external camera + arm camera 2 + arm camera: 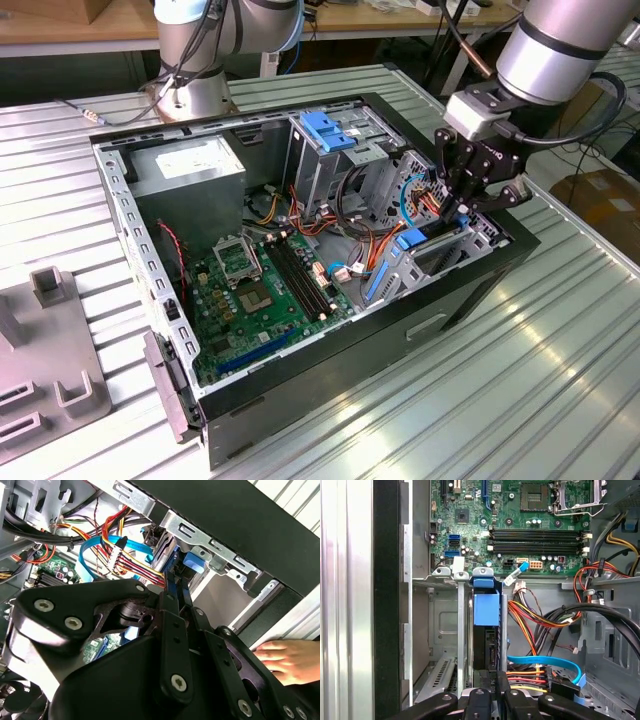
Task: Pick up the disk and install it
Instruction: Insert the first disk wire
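In the first wrist view the hand is clenched on the disk, which stands on edge in the drive bay of the open computer case; beyond lies the motherboard.

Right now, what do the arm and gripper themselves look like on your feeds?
The arm is a thick silver-grey tube with a black band. A small light grey block joins it to the gripper, which is matte black: flat linkage bars pinned with silver screws, plain in the second wrist view. A dark cable loops off the wrist. The arm's base has pale blue joint caps.
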`<action>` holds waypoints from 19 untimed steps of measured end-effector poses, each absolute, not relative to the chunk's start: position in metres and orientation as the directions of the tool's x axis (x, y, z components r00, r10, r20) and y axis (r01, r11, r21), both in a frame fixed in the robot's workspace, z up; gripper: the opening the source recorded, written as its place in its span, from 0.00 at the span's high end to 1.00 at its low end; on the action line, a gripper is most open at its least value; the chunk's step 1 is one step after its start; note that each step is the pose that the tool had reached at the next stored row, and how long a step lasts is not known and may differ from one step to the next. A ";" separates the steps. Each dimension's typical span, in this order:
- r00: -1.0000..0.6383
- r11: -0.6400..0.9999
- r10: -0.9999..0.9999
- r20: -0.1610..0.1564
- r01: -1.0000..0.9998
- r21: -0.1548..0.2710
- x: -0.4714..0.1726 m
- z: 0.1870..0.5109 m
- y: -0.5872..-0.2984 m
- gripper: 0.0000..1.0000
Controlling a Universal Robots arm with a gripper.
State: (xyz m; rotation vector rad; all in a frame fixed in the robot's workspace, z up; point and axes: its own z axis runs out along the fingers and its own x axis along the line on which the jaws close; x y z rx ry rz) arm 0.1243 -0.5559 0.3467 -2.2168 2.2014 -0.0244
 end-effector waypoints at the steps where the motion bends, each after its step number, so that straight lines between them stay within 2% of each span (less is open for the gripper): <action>1: 0.007 -0.007 -1.000 -0.001 -1.000 -0.023 0.124 0.347 -0.556 0.83; 15: 0.007 -0.007 -1.000 -0.003 -1.000 -0.020 0.124 0.342 -0.557 0.83; 19: 0.007 -0.007 -1.000 -0.016 -1.000 -0.020 0.124 0.344 -0.557 0.83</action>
